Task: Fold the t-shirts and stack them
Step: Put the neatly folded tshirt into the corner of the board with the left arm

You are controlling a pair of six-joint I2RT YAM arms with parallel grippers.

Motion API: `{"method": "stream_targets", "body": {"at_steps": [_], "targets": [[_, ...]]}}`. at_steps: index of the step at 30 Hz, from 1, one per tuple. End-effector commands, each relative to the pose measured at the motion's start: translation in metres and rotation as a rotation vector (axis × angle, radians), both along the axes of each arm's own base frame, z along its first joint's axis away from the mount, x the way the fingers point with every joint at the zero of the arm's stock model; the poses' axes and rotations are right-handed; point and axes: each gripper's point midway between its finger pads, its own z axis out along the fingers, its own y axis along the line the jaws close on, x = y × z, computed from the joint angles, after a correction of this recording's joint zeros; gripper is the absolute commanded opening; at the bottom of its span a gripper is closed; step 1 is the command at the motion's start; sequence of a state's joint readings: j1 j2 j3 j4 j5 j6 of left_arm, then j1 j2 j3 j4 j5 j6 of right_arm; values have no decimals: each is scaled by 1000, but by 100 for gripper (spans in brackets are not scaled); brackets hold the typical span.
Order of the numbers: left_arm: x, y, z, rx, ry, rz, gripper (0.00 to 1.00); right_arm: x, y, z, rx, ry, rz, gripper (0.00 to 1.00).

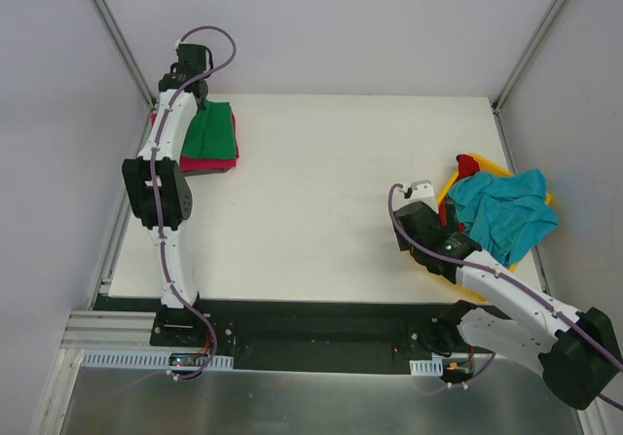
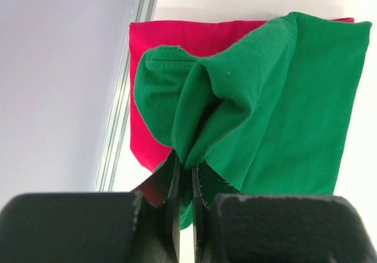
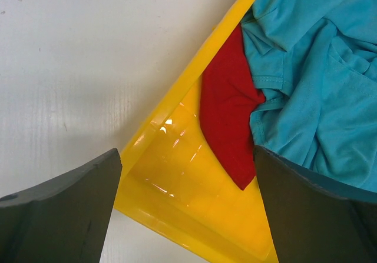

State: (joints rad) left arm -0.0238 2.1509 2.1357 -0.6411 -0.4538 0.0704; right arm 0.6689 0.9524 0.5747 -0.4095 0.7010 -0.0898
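Observation:
A bright green t-shirt [image 1: 214, 131] lies folded on a magenta-pink t-shirt [image 1: 208, 165] at the table's far left. My left gripper [image 2: 185, 169] is shut on a bunched fold of the green t-shirt [image 2: 277, 110], lifting that edge off the magenta-pink t-shirt [image 2: 171, 36]. At the right, a crumpled teal-blue t-shirt [image 1: 506, 211] and a red t-shirt [image 1: 468, 165] sit in a yellow bin. My right gripper [image 3: 188, 157] hangs open over the bin's near corner, holding nothing, with the red t-shirt [image 3: 227, 116] and the teal-blue t-shirt [image 3: 318, 86] just beyond it.
The yellow plastic bin [image 3: 177, 180] stands at the table's right edge [image 1: 447, 195]. A metal frame rail [image 2: 121, 104] runs along the left edge beside the stacked shirts. White enclosure walls close in the left, back and right sides.

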Motion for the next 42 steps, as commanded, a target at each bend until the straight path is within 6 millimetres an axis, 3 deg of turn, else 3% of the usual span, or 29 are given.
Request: {"method": "stream_targets", "body": {"at_steps": [1, 2, 4, 11, 16, 20, 23, 28, 31, 32, 34, 36, 38, 42], "targets": [[8, 12, 6, 20, -23, 15, 0, 8, -1, 18, -2, -45, -23, 96], [9, 12, 4, 23, -20, 14, 0, 8, -1, 18, 2, -47, -27, 96], [8, 16, 2, 42, -12, 23, 14, 9, 0, 20, 5, -50, -21, 96], [14, 16, 17, 47, -51, 28, 75, 9, 1, 25, 9, -55, -22, 96], [13, 6, 17, -8, -60, -4, 98, 9, 5, 32, 51, -69, -9, 96], [4, -7, 28, -90, -84, -26, 99, 8, 6, 41, 103, -106, -27, 96], [-9, -32, 52, -230, -143, -71, 99, 7, 16, 47, 192, -118, -16, 96], [-50, -82, 93, -498, -214, -184, 99, 1, 27, 51, 333, -140, -17, 96], [-89, -100, 108, -562, -251, -167, 99, -3, 33, 49, 417, -150, -15, 96], [-106, -111, 105, -571, -249, -175, 99, -5, 38, 50, 447, -146, 0, 96], [-137, -120, 91, -526, -271, -126, 99, -9, 44, 52, 494, -145, 25, 96], [-177, -134, 50, -503, -241, -89, 99, -10, 47, 49, 510, -143, 44, 96], [-211, -153, 25, -565, -234, -122, 99, -11, 47, 47, 504, -147, 53, 96], [-264, -160, -21, -670, -198, -101, 99, -15, 44, 39, 490, -137, 65, 96]]}}
